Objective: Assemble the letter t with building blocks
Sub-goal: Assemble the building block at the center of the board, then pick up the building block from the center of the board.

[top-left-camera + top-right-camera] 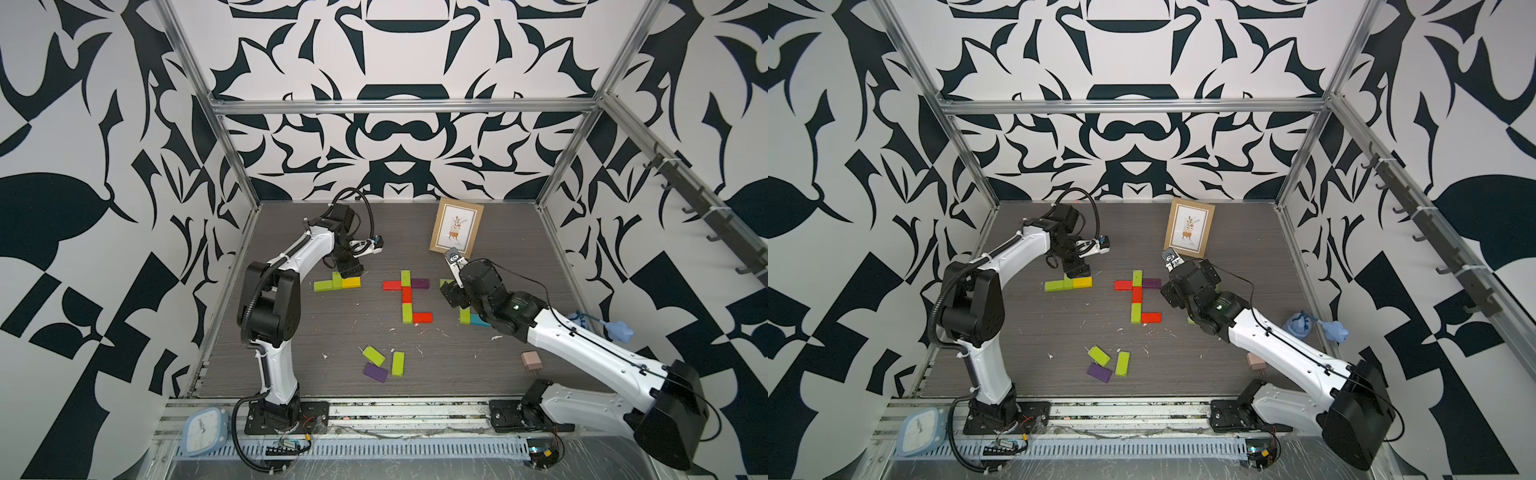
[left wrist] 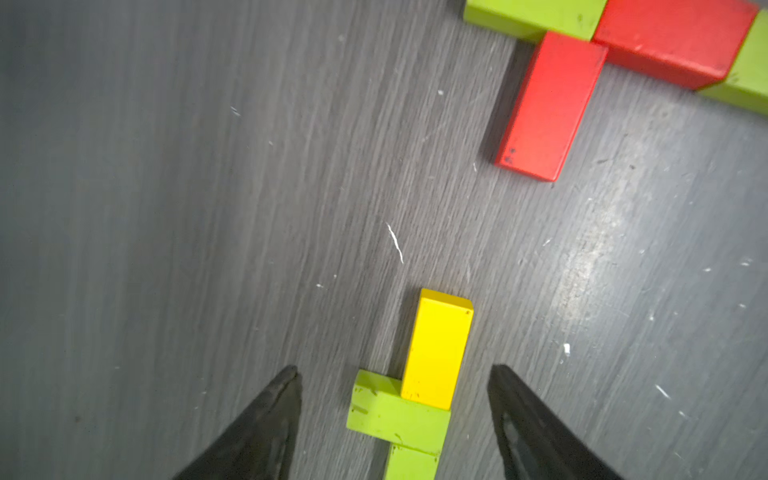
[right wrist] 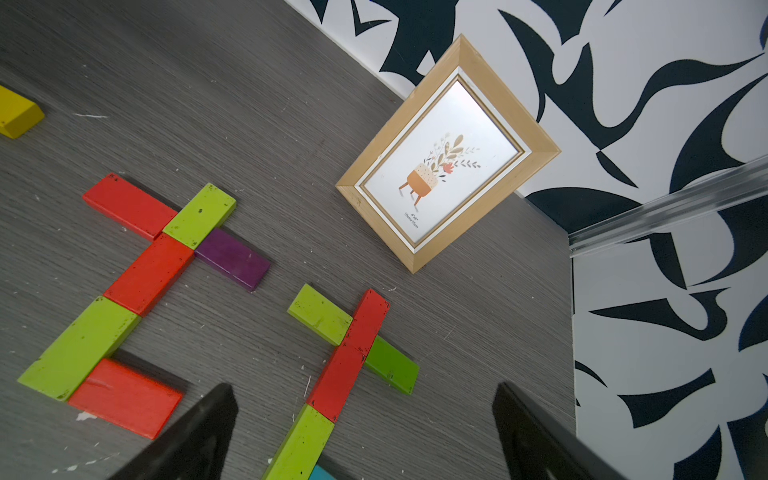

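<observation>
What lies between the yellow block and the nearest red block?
Only bare table with tiny white flecks separates the yellow block and red block, as the left wrist view shows.

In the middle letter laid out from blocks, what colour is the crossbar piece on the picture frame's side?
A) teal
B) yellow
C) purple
C: the purple block lies flat beside the lime green block topping the stem, on the side toward the picture frame.

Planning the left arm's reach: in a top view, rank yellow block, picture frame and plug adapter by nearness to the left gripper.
1. yellow block, right by the left gripper.
2. picture frame, at the back.
3. plug adapter, front, right side.
</observation>
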Action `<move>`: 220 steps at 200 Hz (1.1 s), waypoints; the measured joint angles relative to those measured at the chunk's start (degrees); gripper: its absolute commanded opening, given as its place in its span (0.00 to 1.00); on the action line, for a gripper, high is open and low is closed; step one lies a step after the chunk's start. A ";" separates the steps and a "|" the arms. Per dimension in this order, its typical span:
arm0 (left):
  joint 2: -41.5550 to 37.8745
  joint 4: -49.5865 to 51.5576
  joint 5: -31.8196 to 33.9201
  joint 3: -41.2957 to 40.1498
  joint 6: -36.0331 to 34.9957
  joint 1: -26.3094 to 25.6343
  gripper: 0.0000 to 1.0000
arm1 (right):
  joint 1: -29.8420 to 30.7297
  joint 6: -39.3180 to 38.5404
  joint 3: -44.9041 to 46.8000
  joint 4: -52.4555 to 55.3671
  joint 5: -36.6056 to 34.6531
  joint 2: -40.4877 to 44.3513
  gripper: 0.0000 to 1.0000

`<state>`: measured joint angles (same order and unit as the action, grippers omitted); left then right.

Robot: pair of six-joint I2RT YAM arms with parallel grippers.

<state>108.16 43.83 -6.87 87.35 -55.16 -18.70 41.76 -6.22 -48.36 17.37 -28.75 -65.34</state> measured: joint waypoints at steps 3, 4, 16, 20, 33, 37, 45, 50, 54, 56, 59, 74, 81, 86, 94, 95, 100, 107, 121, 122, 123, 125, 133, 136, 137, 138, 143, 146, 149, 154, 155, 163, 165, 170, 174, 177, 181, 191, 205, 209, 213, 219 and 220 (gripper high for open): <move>-0.46 -0.09 -0.24 -0.09 0.17 0.00 0.75 | 0.02 0.00 0.00 -0.02 0.00 0.00 0.99; -0.57 -0.11 -0.28 -0.09 0.17 0.00 0.75 | 0.02 -0.02 0.00 0.00 0.00 0.00 0.99; -2.89 -0.55 -1.42 -0.55 0.42 0.00 0.75 | 0.02 -0.02 0.00 -0.02 0.00 0.02 1.00; -3.67 -0.63 -1.77 -0.74 0.50 0.00 0.74 | 0.02 -0.02 0.00 -0.02 0.00 0.02 1.00; -6.51 -0.79 -2.99 -1.55 0.59 0.00 0.74 | 0.02 -0.02 0.00 0.00 0.00 0.02 1.00; -7.30 -0.74 -3.32 -1.75 0.57 0.00 0.73 | 0.02 -0.02 0.00 -0.02 0.00 0.02 1.00; -9.14 -0.74 -4.00 -2.27 0.42 0.00 0.73 | 0.02 -0.02 0.00 0.00 0.00 0.02 0.99; -10.27 -0.72 -4.42 -2.62 0.22 -0.02 0.72 | 0.02 -0.02 0.00 0.00 -0.02 0.02 0.99; -11.15 -0.70 -4.72 -2.95 0.00 -0.07 0.72 | 0.04 -0.04 0.00 0.00 -0.02 0.02 1.00; -11.63 -0.74 -4.83 -3.17 -0.13 -0.11 0.72 | 0.04 -0.04 0.00 -0.02 0.00 0.02 1.00; -12.44 -0.76 -4.98 -3.52 -0.39 -0.20 0.72 | 0.07 -0.04 0.00 0.00 -0.02 0.02 1.00; -16.11 -0.52 -5.40 -5.62 -1.84 -0.83 0.71 | 0.13 -0.07 0.00 0.00 -0.02 0.02 1.00; -18.05 -0.37 -5.44 -6.97 -2.75 -1.22 0.71 | 0.13 -0.11 0.00 0.00 -0.02 0.02 1.00; -19.41 -0.24 -5.53 -7.96 -3.41 -1.57 0.70 | 0.13 -0.17 0.00 0.00 -0.02 0.02 1.00; -21.46 -0.13 -5.64 -9.57 -4.37 -2.32 0.70 | 0.24 -0.22 0.00 0.02 -0.07 0.02 1.00; -21.64 -0.13 -5.66 -9.73 -4.46 -2.38 0.70 | 0.24 -0.22 0.00 0.00 -0.07 0.02 0.99; -22.91 -0.02 -5.79 -10.73 -4.98 -2.95 0.69 | 0.26 -0.22 0.00 0.00 -0.07 0.02 1.00; -24.57 0.11 -5.95 -12.09 -5.66 -3.82 0.69 | 0.35 -0.24 0.00 0.02 -0.04 0.02 1.00; -27.36 0.22 -6.03 -14.49 -6.78 -5.49 0.67 | 0.35 -0.28 0.00 0.02 -0.07 0.02 1.00; -27.50 0.22 -6.03 -14.60 -6.84 -5.57 0.67 | 0.35 -0.26 0.00 0.02 -0.07 0.02 0.99; -27.63 0.24 -6.01 -14.71 -6.88 -5.64 0.67 | 0.35 -0.26 0.00 0.02 -0.07 0.02 0.99; -28.06 0.33 -5.97 -15.02 -6.93 -5.95 0.66 | 0.37 -0.28 0.00 0.02 -0.07 0.02 0.99; -29.31 0.46 -5.70 -16.15 -7.50 -7.02 0.65 | 0.39 -0.37 0.00 0.02 -0.09 0.02 1.00; -29.68 0.50 -5.53 -16.50 -7.82 -7.39 0.65 | 0.39 -0.39 0.00 0.02 -0.09 0.02 1.00; -29.77 0.55 -5.46 -16.59 -7.85 -7.50 0.65 | 0.39 -0.42 0.00 0.02 -0.11 0.02 1.00; -29.99 0.57 -5.31 -16.74 -7.82 -7.74 0.66 | 0.39 -0.42 0.00 0.02 -0.11 0.02 1.00; -30.53 0.83 -4.81 -17.27 -8.13 -8.57 0.66 | 0.39 -0.44 0.00 0.02 -0.13 0.02 1.00; -30.77 0.94 -4.52 -17.51 -8.22 -8.98 0.66 | 0.39 -0.44 0.00 0.04 -0.15 0.02 0.99; -31.06 1.03 -4.17 -17.84 -8.37 -9.49 0.66 | 0.39 -0.46 0.00 0.04 -0.20 0.02 1.00; -31.43 1.36 -3.43 -18.36 -8.66 -10.43 0.67 | 0.39 -0.46 0.00 0.04 -0.26 0.02 0.99; -31.50 1.42 -3.26 -18.43 -8.74 -10.56 0.66 | 0.39 -0.46 0.00 0.04 -0.28 0.02 0.99; -31.91 2.01 -1.86 -19.30 -9.18 -12.17 0.66 | 0.39 -0.50 0.00 0.04 -0.37 0.02 1.00; -31.95 2.12 -1.68 -19.52 -9.25 -12.50 0.66 | 0.39 -0.50 0.00 0.07 -0.44 0.02 1.00; -32.11 2.34 -0.59 -20.20 -9.44 -13.75 0.66 | 0.39 -0.55 0.00 0.07 -0.48 0.02 0.99; -32.15 2.56 0.31 -20.90 -9.53 -14.97 0.66 | 0.42 -0.61 0.00 0.09 -0.52 0.02 1.00; -32.17 2.73 0.92 -21.31 -9.64 -15.72 0.66 | 0.42 -0.61 0.00 0.09 -0.57 0.02 1.00; -32.17 2.93 1.57 -21.94 -9.70 -16.76 0.66 | 0.42 -0.63 0.00 0.13 -0.61 0.02 0.99; -32.15 3.54 3.61 -23.74 -9.88 -19.45 0.66 | 0.42 -0.66 0.00 0.24 -0.70 0.02 1.00; -32.11 4.50 5.97 -26.05 -9.90 -22.80 0.64 | 0.48 -0.68 0.00 0.48 -0.83 0.02 0.99; -32.09 4.79 6.56 -26.69 -9.94 -23.74 0.63 | 0.52 -0.68 0.00 0.55 -0.90 0.02 0.99; -32.06 5.05 6.99 -27.12 -9.88 -24.44 0.63 | 0.59 -0.68 0.00 0.61 -0.92 0.02 0.99; -31.98 5.42 7.78 -27.78 -9.90 -25.49 0.62 | 0.63 -0.70 0.00 0.68 -0.96 0.02 1.00; -31.98 5.44 7.85 -27.85 -9.86 -25.62 0.62 | 0.66 -0.70 0.00 0.70 -0.96 0.02 1.00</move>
<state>76.18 49.28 0.97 59.51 -65.01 -44.31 42.41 -6.92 -48.36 18.06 -29.71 -65.32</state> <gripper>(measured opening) 0.630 0.994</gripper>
